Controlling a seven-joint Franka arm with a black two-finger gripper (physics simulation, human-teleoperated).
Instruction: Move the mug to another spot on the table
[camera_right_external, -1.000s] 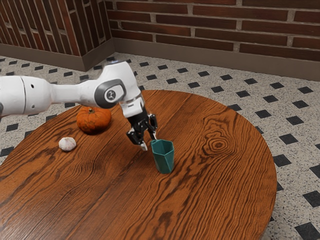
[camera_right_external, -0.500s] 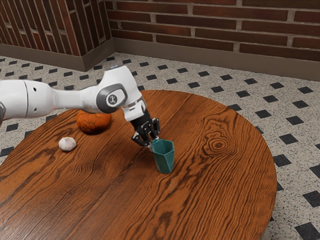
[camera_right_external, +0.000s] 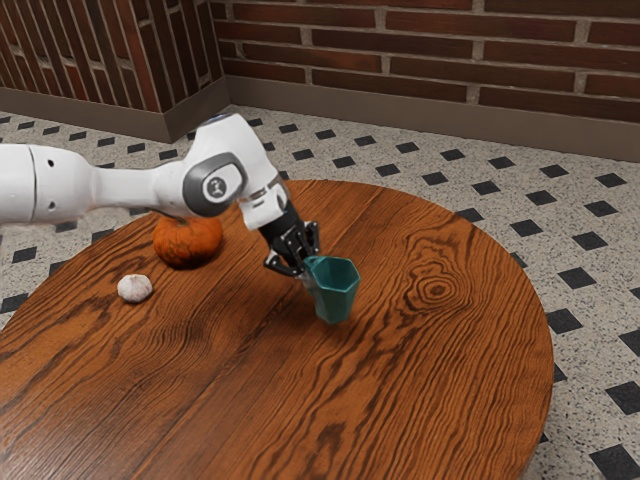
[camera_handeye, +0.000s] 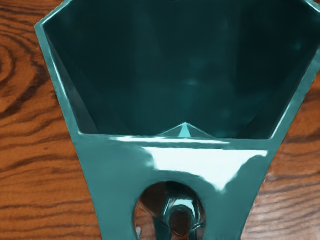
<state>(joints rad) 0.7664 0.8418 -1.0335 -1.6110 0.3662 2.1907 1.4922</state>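
Since half a second ago the glossy teal faceted mug (camera_right_external: 335, 289) has left its upright stand: it now sits higher in the exterior view and leans, with its mouth tipped toward that view's upper right. The black two-finger end effector (camera_right_external: 299, 268) has moved with it, and the white arm (camera_right_external: 120, 186) comes in from the exterior view's left.

The mug has flat angular sides that narrow toward the base, and a straight-edged, many-sided rim. Its outside is a bright teal and the hollow is darker. In the wrist view the mug (camera_handeye: 200, 162) lies just under the hand with its mouth open to the camera. A bright sheen runs across the flat panel below the rim, and a handle with a rounded hole joins that panel. Whether the base touches the wood I cannot tell; only its lower tip comes near the surface.

The end effector's fingers stand close together, nearly closed, pinching the mug by its handle on the exterior view's left. It holds nothing else.

The mug hangs over the middle of the round, dark-grained wooden table (camera_right_external: 430, 390), whose boards also show beside the mug in the wrist view (camera_handeye: 30, 165). A small orange pumpkin (camera_right_external: 186, 241) rests well apart from the mug toward the exterior view's left, and a white garlic bulb (camera_right_external: 134, 288) lies near the pumpkin.
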